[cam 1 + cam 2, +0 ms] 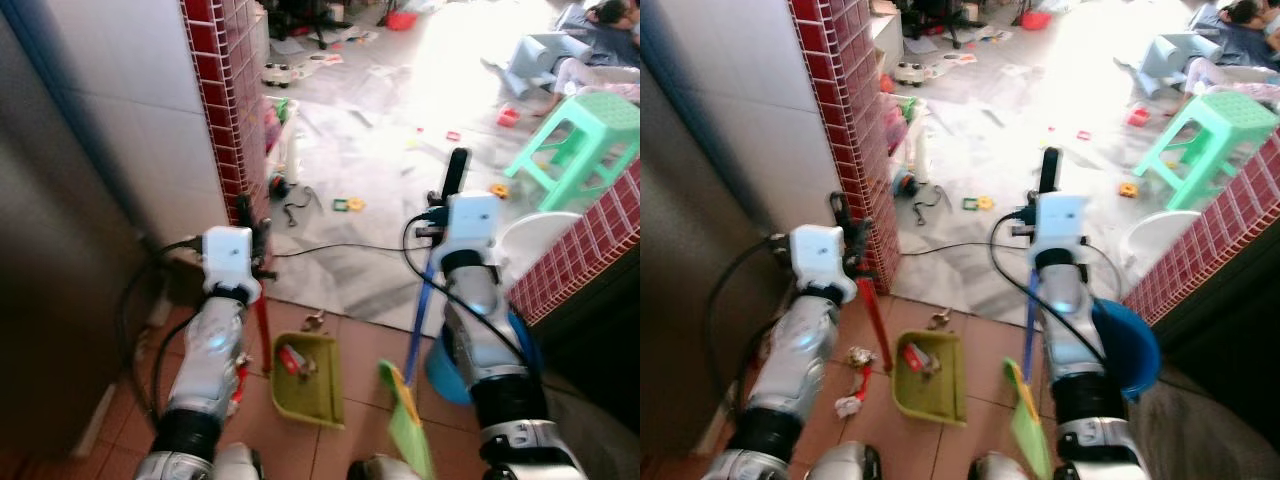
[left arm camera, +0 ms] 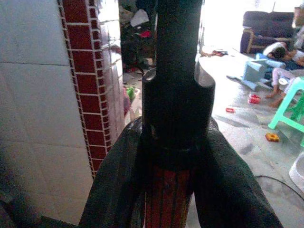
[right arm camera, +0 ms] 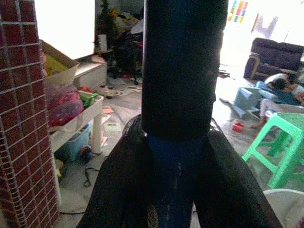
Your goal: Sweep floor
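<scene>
Progress: we judge the sweep about midway. Some litter already sits in the green dustpan (image 1: 930,377), but scraps (image 1: 855,380) lie on the terracotta tiles beside it, below our left gripper (image 1: 852,236). The pale floor ahead is strewn with small toys and bits, none collected.
Left gripper: we have it closed around the dustpan's red handle (image 1: 873,322), fingers (image 2: 118,185) pressed to both sides just under the black end cap (image 2: 178,90). The pan hangs straight below it, resting flat on the tiles.
Right gripper: our right gripper (image 1: 455,190) is clamped on the broom's blue shaft (image 1: 420,310), black grip section (image 3: 183,66) poking out above the fingers. The green brush head (image 1: 410,425) sits low below it, near the pan's open edge.
Left to do: push the loose scraps into the pan, then move on to the pale floor beyond both grippers.
Dustpan: moulded plastic, rectangular tray with raised walls, matte olive green.
Handle: ribbed red plastic, thin and straight.
Broom: smooth round shaft, flat wedge-shaped green head; bristles blurred, can't tell.
Floor: matte reddish square tiles under the grippers; glossy marbled grey stone ahead, a black cable (image 1: 340,247) lying across it.
Pillar: small glazed red tiles with white grout (image 1: 225,100), just beside the left gripper.
Stool: mint green plastic (image 1: 575,140), well ahead of the right gripper.
</scene>
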Tool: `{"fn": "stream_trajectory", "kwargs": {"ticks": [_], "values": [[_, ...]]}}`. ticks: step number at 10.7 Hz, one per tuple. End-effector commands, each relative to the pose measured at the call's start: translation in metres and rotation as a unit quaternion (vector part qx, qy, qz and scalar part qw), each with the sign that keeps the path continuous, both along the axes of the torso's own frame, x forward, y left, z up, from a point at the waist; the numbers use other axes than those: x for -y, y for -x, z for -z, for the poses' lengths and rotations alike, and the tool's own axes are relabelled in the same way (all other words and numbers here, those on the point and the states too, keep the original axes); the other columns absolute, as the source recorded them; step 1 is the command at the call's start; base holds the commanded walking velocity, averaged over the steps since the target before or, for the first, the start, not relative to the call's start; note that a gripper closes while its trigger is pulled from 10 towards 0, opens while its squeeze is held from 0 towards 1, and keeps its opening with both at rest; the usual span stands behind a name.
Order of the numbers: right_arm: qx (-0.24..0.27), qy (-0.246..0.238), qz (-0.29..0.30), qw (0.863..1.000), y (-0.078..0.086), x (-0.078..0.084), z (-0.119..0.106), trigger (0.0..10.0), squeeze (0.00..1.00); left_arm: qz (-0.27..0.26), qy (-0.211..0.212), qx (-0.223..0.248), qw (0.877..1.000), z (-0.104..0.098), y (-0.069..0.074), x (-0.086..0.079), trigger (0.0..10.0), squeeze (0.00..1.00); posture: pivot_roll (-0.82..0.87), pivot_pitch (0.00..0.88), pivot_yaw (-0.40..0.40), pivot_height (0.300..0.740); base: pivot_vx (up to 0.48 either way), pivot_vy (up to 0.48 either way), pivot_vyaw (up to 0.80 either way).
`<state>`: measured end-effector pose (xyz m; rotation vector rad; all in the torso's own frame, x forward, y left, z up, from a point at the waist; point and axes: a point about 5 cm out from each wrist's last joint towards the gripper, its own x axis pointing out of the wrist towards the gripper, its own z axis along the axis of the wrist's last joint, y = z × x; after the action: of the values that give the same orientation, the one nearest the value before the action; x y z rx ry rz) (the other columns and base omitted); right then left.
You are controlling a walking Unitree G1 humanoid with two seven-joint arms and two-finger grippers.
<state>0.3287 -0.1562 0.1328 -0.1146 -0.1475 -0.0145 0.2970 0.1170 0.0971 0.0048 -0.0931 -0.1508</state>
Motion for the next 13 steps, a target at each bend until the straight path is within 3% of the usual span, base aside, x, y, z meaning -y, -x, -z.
{"fn": "stream_trajectory", "kwargs": {"ticks": [1, 8, 13], "values": [[0.027, 0.011, 0.004, 1.000, 0.001, 0.005, -0.008, 10.0, 0.00, 0.021, 0.008, 0.016, 1.000, -0.011, 0.001, 0.006, 10.0, 0.00, -0.03, 0.006, -0.013, 0.740, 0.000, 0.000, -0.80], [-0.004, -0.007, 0.026, 1.000, 0.004, 0.013, 0.006, 10.0, 0.00, 0.052, 0.021, -0.004, 0.998, -0.014, 0.010, 0.015, 10.0, 0.00, -0.04, 0.016, -0.014, 0.740, 0.000, 0.000, -0.79], [-0.012, -0.011, 0.028, 0.999, 0.004, 0.014, 0.009, 10.0, 0.00, 0.064, 0.026, -0.011, 0.998, -0.015, 0.011, 0.017, 10.0, 0.00, -0.04, 0.017, -0.013, 0.740, -0.237, 0.000, 0.00]]}}
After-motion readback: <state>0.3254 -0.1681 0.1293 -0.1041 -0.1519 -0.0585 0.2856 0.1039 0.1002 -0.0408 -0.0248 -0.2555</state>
